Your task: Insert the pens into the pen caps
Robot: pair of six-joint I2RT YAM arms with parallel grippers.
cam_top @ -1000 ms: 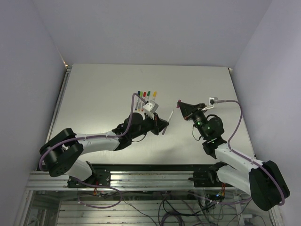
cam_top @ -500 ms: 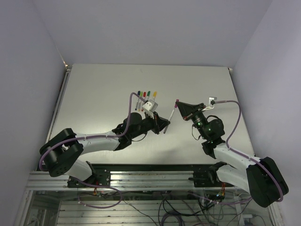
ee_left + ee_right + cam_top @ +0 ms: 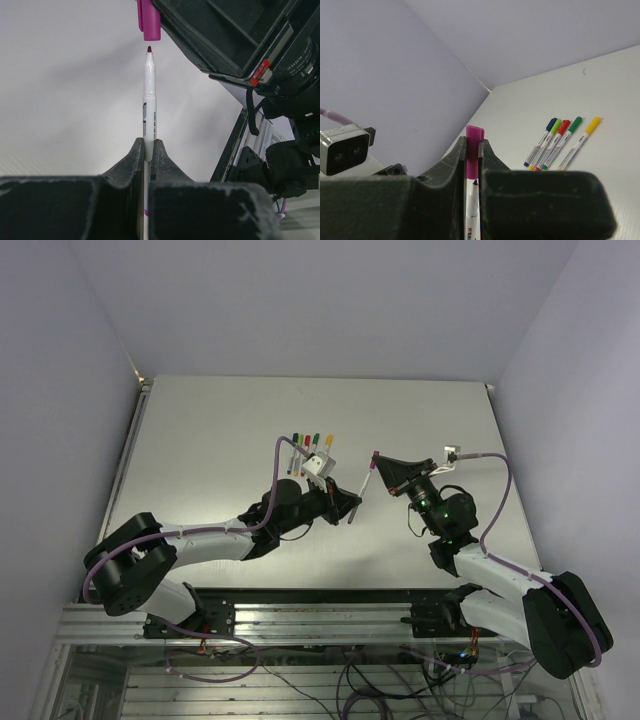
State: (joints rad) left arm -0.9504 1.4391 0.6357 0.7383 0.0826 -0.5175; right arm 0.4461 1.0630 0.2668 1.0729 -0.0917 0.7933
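Observation:
My left gripper (image 3: 148,146) is shut on a thin white pen (image 3: 149,100) with a dark purple tip. The pen points at the purple pen cap (image 3: 149,22), and a small gap shows between the tip and the cap's mouth. My right gripper (image 3: 472,145) is shut on that cap (image 3: 473,136), with the pen's tip (image 3: 474,184) just under it between the fingers. In the top view the left gripper (image 3: 350,505), the pen (image 3: 359,490), the cap (image 3: 374,456) and the right gripper (image 3: 380,465) meet above the middle of the table.
Several capped pens (image 3: 560,142) with blue, green, red and yellow caps lie side by side on the white table (image 3: 220,430). In the top view they (image 3: 310,444) lie behind the left wrist camera. Grey walls bound the table on three sides.
My right gripper has moved slightly left with the purple cap, narrowing the gap to the pen's tip. The left arm has barely moved.

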